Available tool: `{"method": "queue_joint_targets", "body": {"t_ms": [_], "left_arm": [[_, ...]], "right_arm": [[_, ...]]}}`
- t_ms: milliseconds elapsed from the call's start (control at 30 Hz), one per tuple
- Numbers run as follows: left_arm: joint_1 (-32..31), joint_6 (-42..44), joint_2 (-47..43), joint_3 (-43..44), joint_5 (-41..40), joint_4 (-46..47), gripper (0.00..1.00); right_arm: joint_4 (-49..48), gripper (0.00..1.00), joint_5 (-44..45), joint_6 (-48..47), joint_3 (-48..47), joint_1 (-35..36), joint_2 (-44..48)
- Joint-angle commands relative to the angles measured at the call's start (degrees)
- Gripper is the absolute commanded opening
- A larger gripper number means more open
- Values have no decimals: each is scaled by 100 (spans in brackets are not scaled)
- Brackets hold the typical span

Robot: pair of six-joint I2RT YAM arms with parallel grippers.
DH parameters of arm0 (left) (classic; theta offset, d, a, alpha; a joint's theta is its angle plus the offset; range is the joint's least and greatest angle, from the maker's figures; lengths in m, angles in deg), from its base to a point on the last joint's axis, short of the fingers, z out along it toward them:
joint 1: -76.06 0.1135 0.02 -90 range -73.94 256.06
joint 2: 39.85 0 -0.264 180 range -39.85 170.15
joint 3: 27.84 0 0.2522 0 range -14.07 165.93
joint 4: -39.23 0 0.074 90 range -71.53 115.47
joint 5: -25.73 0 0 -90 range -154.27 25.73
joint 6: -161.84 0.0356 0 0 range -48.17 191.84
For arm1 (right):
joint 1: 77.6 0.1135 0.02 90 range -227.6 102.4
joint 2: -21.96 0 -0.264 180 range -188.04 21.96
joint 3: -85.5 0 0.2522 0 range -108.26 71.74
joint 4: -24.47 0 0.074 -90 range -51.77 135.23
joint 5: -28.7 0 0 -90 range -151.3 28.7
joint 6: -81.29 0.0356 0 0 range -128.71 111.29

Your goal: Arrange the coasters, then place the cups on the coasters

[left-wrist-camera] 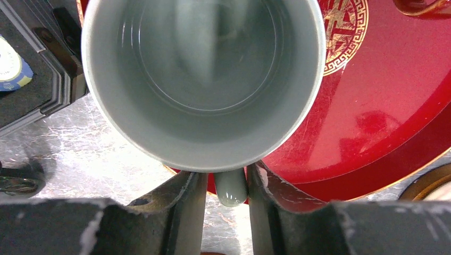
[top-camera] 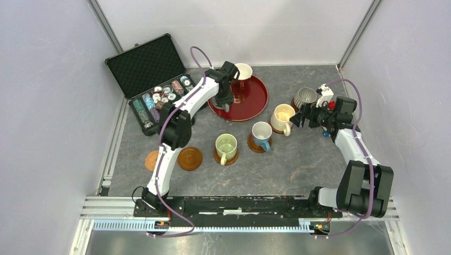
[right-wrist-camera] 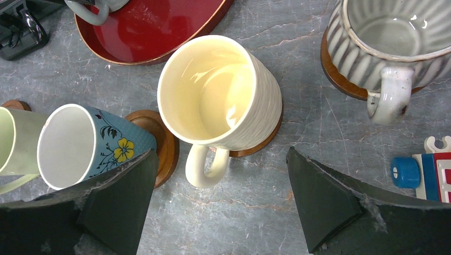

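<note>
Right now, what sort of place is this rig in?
Probably a lab test cell, not a home: bare white panel walls on aluminium posts, two arms bolted to a rail, staged props like a poker-chip case.

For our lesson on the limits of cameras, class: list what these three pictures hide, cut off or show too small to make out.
Top view: the left arm covers most of the grey mug on the red tray and part of the leftmost coaster.
Top view: the poker chips are too small to read.
Right wrist view: the top edge cuts off the ribbed mug, the left edge the green mug.
</note>
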Motion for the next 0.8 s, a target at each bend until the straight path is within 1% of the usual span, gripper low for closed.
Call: {"method": "queue_joint_targets", "body": {"t_ms": [0,67,200,267,333,433,467,600,700,767], "left_arm": [[44,661,-135,30,-75,163,38],[43,789,-24,134,-151,162,39],[46,1057,113,232,-332,181,55],[49,1187,141,231,-334,238,55],[49,1356,154,215,-318,323,50],[49,1515,127,212,-227,384,37],[49,1540,78,197,-212,389,30],[49,1717,-288,-42,-179,495,10],[32,1955,-824,-396,-162,726,2],[31,2154,-1288,-685,-182,921,2]], "right_arm": [[-70,98,-49,-15,-93,-33,20],[-70,98,-49,-12,-94,-32,15],[-71,98,-53,-14,-92,-30,16],[-70,98,-58,-15,-92,-31,11],[-70,98,-65,-9,-92,-33,1],[-61,98,-69,-7,-92,-30,15],[-62,98,-66,-10,-92,-31,16],[-59,98,-66,-21,-91,-37,37],[-61,98,-95,-23,-92,-35,51],[-61,98,-99,-23,-89,-35,59]]}}
